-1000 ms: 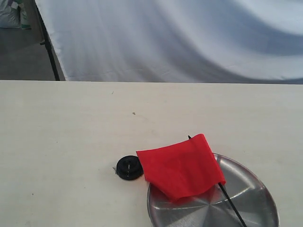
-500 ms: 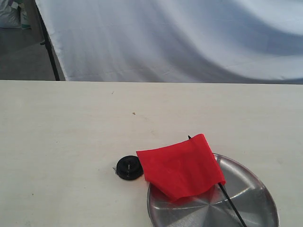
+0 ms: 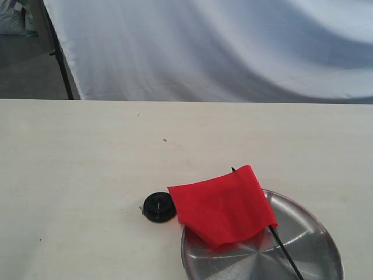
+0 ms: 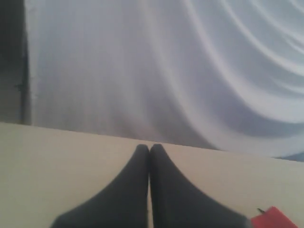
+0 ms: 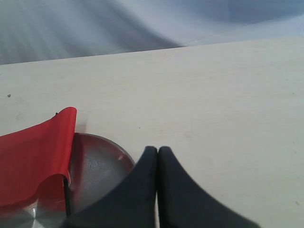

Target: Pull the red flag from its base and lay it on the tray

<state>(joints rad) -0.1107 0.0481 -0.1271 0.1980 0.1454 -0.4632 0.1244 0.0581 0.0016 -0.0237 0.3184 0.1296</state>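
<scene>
The red flag (image 3: 224,205) lies across the steel tray (image 3: 309,233), cloth draped over the tray's far-left rim, its black pole (image 3: 285,254) running over the dish. The small black base (image 3: 159,206) sits on the table just left of the tray, with no pole in it. No gripper shows in the exterior view. My left gripper (image 4: 149,148) is shut with nothing in it, above bare table, and a corner of the red flag (image 4: 273,218) shows at the frame's edge. Beside the tray (image 5: 97,164) and the flag (image 5: 33,154) is my right gripper (image 5: 157,149), shut and holding nothing.
A pale wooden table (image 3: 87,163) carries everything. A white cloth backdrop (image 3: 221,46) hangs behind its far edge, with a dark stand leg (image 3: 60,64) at the back left.
</scene>
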